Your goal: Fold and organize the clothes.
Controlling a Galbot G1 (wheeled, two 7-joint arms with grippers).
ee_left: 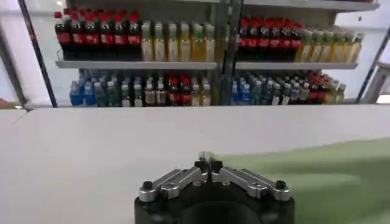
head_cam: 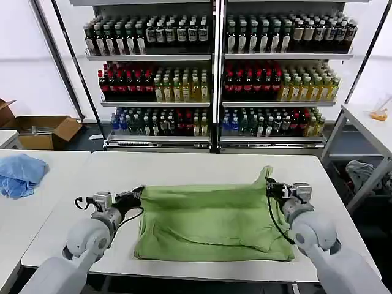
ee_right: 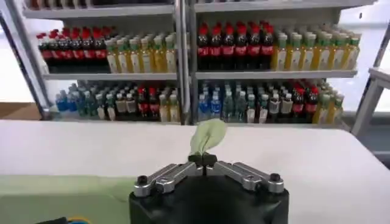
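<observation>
Both my grippers clamped on the polo shirt

My left gripper (head_cam: 138,195) pinches its 9 o'clock edge, my right gripper (head_cam: 269,187) its 2 o'clock corner; the polo shirt (head_cam: 211,217) lies mid-counter (head_cam: 184,165).

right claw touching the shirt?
Touching. Right wrist view: the right claw is shut on a pinched-up flap of the shirt.
</observation>
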